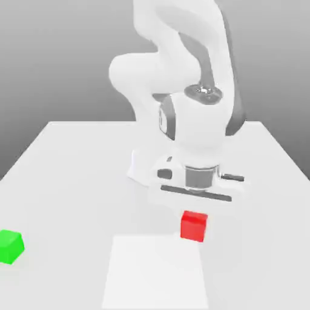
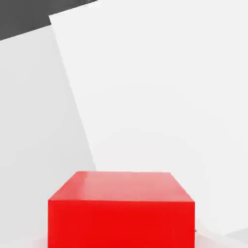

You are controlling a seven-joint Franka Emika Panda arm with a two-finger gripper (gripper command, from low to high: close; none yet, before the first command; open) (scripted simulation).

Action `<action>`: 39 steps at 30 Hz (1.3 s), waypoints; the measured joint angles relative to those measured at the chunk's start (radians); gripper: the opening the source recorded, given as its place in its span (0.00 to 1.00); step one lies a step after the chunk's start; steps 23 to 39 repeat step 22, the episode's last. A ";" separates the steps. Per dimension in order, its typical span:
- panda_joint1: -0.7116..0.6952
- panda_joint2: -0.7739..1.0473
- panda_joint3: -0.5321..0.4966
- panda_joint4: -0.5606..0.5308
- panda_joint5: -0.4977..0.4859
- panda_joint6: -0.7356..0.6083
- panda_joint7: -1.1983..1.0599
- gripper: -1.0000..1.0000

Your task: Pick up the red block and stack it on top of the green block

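While the exterior view takes in the whole layout around the red block [image 1: 194, 226], the hand view looks at that block from close up, with its top and one side face plain to see. The gripper [image 1: 194, 225] is closed on the red block, its two fingers brought in against opposite sides, so they stand only as far apart as the cube is wide. The hand [image 1: 197, 192] is directly above the red block, and the white arm [image 1: 200, 121] rises above and behind it. Whether the block rests on the table [image 1: 266, 254] or is just off it, I cannot tell.

The exterior view gives the green block [image 1: 10, 247], well apart from the red block, toward that view's left and a little nearer the camera. It is cut by the picture's edge, and its visible part looks upright. Also in the exterior view, a pale rectangular patch [image 1: 154, 272] lies on the table, nearer the camera than the red block and reaching toward the view's left, its far corner just beside the block. The hand view shows the pale patch stretching beyond the red block, with the greyer table next to it and a dark background past the table's edge.

Counted up, there is one red block, one green block, one pale rectangular patch, one table, and one arm carrying one gripper with two fingers. The red block is in the grip, apart from the green one.
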 joint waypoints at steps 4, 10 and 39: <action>-0.208 0.037 -0.098 0.099 0.023 -0.061 0.024 0.00; -0.448 0.107 -0.225 0.254 0.023 -0.149 0.087 0.00; -0.586 0.304 -0.303 0.363 0.071 -0.067 0.094 1.00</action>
